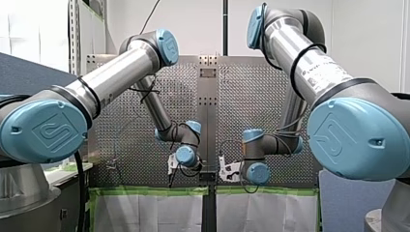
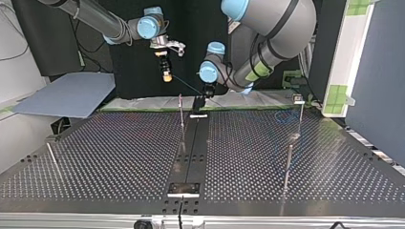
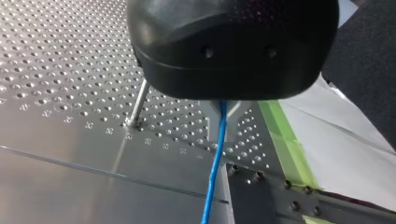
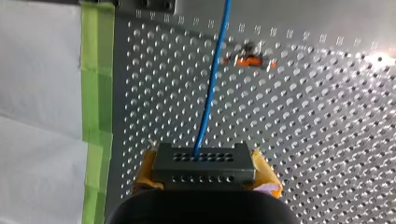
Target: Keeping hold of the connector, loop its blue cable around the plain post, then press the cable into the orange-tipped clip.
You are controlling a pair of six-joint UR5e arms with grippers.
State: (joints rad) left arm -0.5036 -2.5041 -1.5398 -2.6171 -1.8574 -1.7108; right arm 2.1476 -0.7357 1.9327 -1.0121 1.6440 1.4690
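Note:
In the right wrist view my right gripper is shut on a grey connector, with yellow pads on both sides of it. The blue cable leaves the connector and runs ahead past the orange-tipped clip. In the top view that gripper hangs above the table's far edge. The thin cable slants down to my left gripper, low over the plate. In the left wrist view the cable comes out from under the black gripper body, pinched between the nearly hidden fingertips.
A thin post stands right beside my left gripper, its top hidden by the gripper body. More thin posts rise from the perforated plate. Another post with a small head stands far right. Green tape edges the plate.

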